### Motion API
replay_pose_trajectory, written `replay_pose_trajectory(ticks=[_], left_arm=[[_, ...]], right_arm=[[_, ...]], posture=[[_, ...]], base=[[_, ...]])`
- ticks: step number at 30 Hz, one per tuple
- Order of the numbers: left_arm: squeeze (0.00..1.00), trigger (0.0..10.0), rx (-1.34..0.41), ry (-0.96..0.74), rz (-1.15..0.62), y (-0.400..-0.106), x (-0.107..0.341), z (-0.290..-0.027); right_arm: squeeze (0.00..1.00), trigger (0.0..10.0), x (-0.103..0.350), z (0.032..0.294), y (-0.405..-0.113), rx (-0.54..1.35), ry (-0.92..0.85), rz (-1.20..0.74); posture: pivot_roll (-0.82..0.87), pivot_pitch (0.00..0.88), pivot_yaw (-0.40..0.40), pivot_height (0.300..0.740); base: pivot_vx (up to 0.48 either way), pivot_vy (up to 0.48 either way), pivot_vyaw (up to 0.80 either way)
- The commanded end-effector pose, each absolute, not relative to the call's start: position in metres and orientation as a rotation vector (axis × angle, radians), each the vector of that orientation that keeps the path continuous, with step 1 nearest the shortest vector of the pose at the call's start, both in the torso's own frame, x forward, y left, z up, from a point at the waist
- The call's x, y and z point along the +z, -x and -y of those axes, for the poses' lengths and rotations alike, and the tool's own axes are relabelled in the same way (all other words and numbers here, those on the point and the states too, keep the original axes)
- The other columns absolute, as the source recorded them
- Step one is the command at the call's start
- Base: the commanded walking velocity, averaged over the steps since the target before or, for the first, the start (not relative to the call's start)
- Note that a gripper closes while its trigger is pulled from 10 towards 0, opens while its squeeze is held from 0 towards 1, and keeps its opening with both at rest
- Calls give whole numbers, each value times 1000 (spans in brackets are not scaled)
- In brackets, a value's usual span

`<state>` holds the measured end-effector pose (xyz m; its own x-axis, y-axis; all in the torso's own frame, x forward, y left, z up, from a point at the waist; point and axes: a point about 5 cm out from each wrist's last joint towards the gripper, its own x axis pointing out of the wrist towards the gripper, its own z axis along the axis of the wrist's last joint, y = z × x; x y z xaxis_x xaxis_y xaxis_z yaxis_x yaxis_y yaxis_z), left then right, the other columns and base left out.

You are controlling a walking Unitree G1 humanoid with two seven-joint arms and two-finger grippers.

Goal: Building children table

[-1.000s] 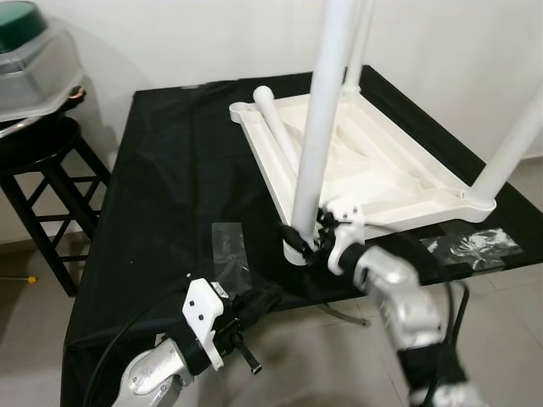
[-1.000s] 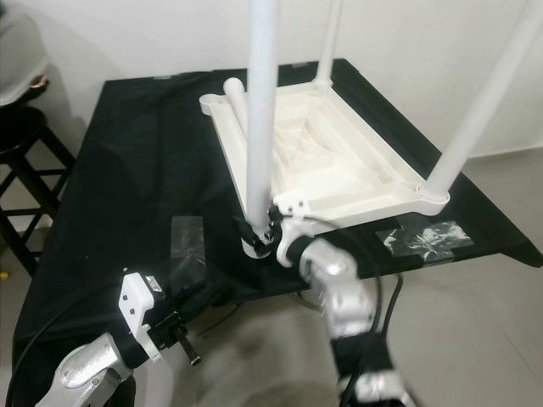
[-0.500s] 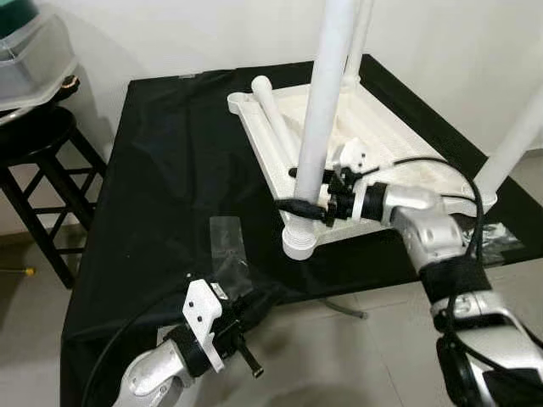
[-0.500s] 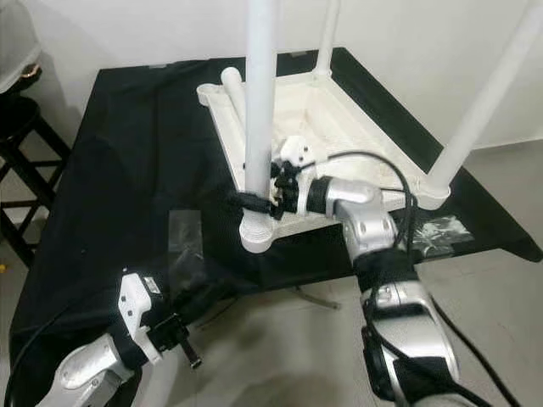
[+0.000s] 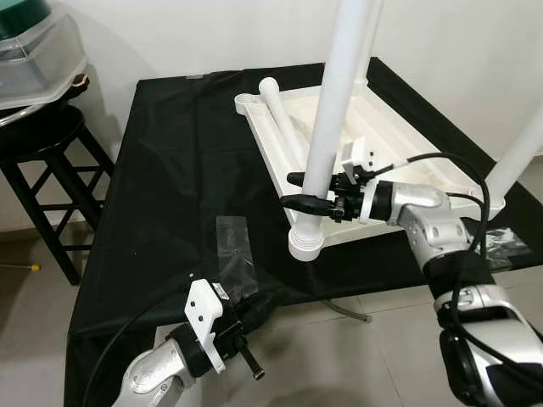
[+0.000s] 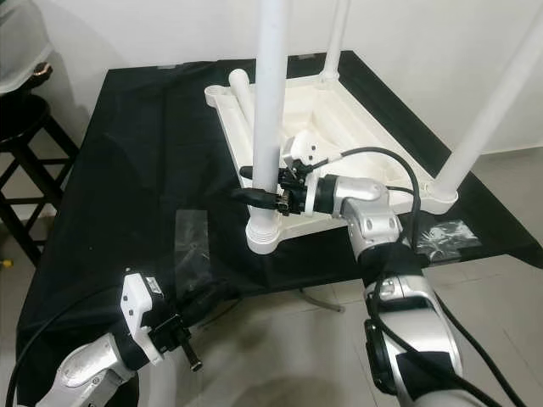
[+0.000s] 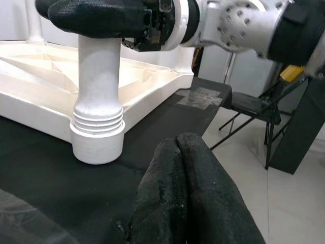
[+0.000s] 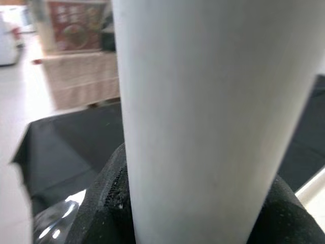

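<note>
Right gripper (image 5: 307, 192) clamps the upright white leg (image 5: 333, 127) at frame centre, just above its threaded base in the corner socket of the upturned tabletop (image 5: 399, 148) on the black cloth (image 5: 161, 186), while the left gripper (image 7: 185, 195), fingers pressed together, hangs lower left

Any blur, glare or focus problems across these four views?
Head views: sharp, evenly lit, mild glare on the clear tape on the black cloth. Left wrist view: left gripper soft, very near the lens. Right wrist view: the white leg is close up and blurred; background defocused.
</note>
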<state>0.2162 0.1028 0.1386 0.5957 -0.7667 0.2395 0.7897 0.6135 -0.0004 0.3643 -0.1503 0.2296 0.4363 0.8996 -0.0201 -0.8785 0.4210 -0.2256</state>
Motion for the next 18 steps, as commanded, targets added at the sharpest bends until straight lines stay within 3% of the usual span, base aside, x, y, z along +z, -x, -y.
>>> replay_pose_trajectory(ticks=[1, 3, 4, 5, 6, 8, 11, 16, 17, 18], left_arm=[[0, 10000, -909, 127, 186, -215, 132, -105], [0, 10000, -908, 127, 186, -215, 132, -106], [0, 10000, -907, 128, 186, -215, 133, -107], [0, 10000, -907, 128, 186, -215, 133, -107], [0, 10000, -904, 131, 187, -216, 133, -108], [0, 10000, -903, 132, 187, -217, 134, -109], [0, 10000, -902, 131, 187, -219, 134, -110], [0, 10000, -881, 133, 185, -224, 134, -112], [0, 10000, -856, 132, 191, -224, 135, -113], [0, 10000, -856, 132, 191, -224, 135, -113]], right_arm=[[0, 0, 203, 155, -366, 841, 201, 28], [0, 0, 199, 155, -366, 765, 184, 24], [0, 0, 182, 151, -359, 538, 135, 13], [0, 0, 182, 151, -359, 538, 135, 13], [0, 0, 163, 144, -343, 396, 119, -16], [0, 0, 146, 136, -327, 301, 96, -44], [0, 0, 137, 129, -317, 256, 82, -61], [0, 0, 145, 104, -322, 337, 139, -52], [0, 8275, 144, 102, -323, 343, 159, -76], [0, 8275, 144, 102, -323, 343, 159, -76]], posture=[[-8, 164, -7, 740], [-8, 164, -7, 740], [-23, 175, 6, 740], [-23, 175, 6, 740], [-22, 180, 14, 740], [-25, 182, 21, 740], [-33, 171, 28, 740], [-27, 166, 21, 740], [-21, 165, 20, 740], [-21, 165, 20, 740]], base=[[0, 0, 0], [0, 0, 0], [0, 0, 0], [0, 0, 0], [0, 0, 0], [0, 0, 0], [0, 0, 0], [0, 0, 0], [0, 0, 0], [0, 0, 0]])
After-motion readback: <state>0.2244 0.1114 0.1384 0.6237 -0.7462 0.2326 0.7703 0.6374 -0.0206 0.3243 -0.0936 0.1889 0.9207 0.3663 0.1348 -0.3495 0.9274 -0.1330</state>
